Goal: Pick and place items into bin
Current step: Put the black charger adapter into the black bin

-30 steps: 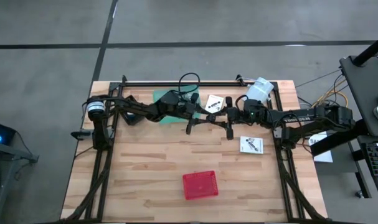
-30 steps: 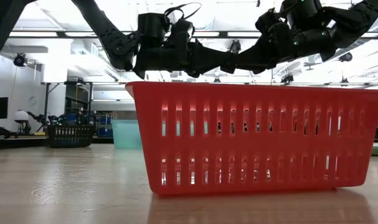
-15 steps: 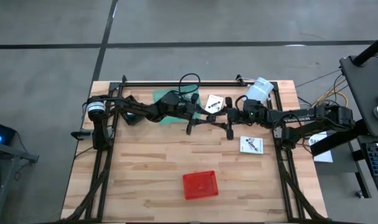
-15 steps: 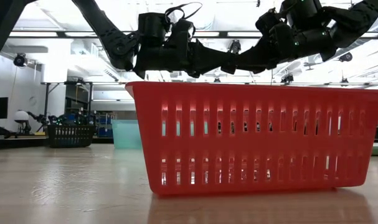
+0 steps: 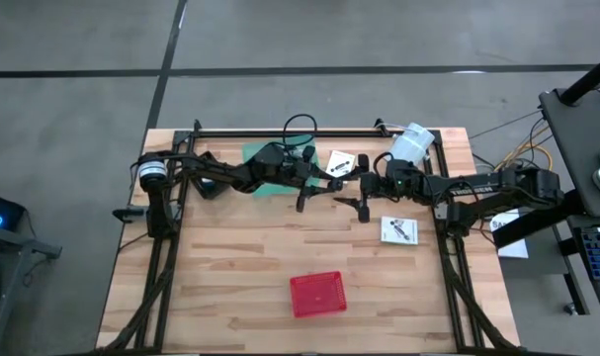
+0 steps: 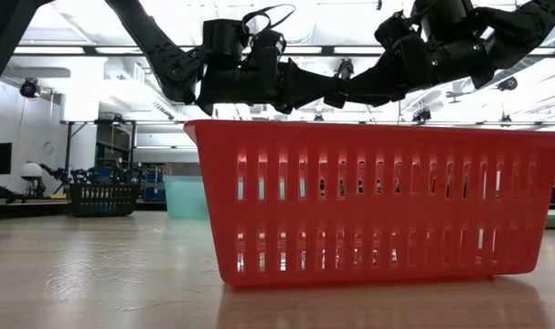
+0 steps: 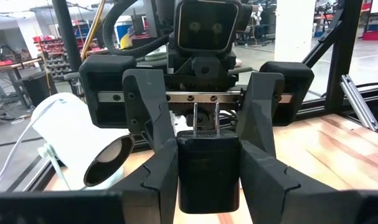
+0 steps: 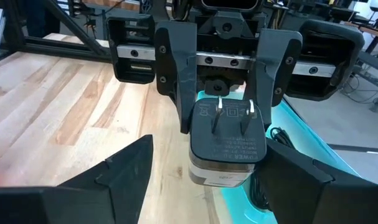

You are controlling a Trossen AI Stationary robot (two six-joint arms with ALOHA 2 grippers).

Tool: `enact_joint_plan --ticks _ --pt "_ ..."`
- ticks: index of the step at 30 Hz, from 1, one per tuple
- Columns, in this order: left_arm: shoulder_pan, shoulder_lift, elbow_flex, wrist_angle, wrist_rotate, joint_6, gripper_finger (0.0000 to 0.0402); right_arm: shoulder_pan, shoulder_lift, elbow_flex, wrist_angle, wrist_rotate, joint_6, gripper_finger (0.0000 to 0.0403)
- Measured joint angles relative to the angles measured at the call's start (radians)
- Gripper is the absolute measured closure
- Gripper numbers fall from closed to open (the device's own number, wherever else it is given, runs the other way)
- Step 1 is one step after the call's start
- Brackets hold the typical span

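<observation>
- Red bin [image 6: 378,201] sits nearest the front edge of the wooden table [image 5: 230,267], a little right of the middle. Nothing shows inside it in the high view.
- Behind it on the right, a white card with black marks [image 5: 399,230] lies flat on the wood, well apart from the bin.
- Mid-table, raised above the wood, both arms meet tip to tip. Left gripper [image 8: 228,121] pinches a black plug adapter [image 7: 207,168] between its fingers; the two metal prongs point at the right arm.
- Right gripper [image 7: 208,121] faces it, fingers [image 8: 123,168] spread wide on either side of the adapter and clear of it.
- Just beyond the meeting point lies a second white card [image 5: 341,162].
- To the left of that card, a teal bin sits partly under the left arm.
- Far right corner: large white cylinder [image 5: 410,144], tilted.
- Left arm: thin black cable loop [image 5: 300,127].
</observation>
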Motion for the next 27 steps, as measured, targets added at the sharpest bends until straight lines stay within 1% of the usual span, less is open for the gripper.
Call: enact_joint_plan --ticks 7,10,14,22,27 --pt "0.000 -0.012 0.000 -0.036 0.005 0.001 0.0280 0.000 -0.002 0.000 -0.006 0.004 0.000 0.0142" --pt "0.000 -0.024 -0.001 -0.054 0.012 0.001 0.0280 -0.001 -0.002 0.000 -0.007 0.025 -0.015 0.0142" --pt "-0.001 -0.050 -0.012 -0.061 0.015 0.001 0.0280 -0.002 -0.002 0.000 -0.009 0.053 -0.025 0.0142" --pt "0.000 -0.114 -0.044 -0.154 0.012 0.008 0.0280 -0.007 -0.002 0.000 -0.011 0.056 -0.031 0.0144" --pt "-0.002 -0.155 -0.057 -0.169 0.012 0.009 0.0280 -0.008 -0.003 0.000 -0.014 0.056 -0.031 0.0141"
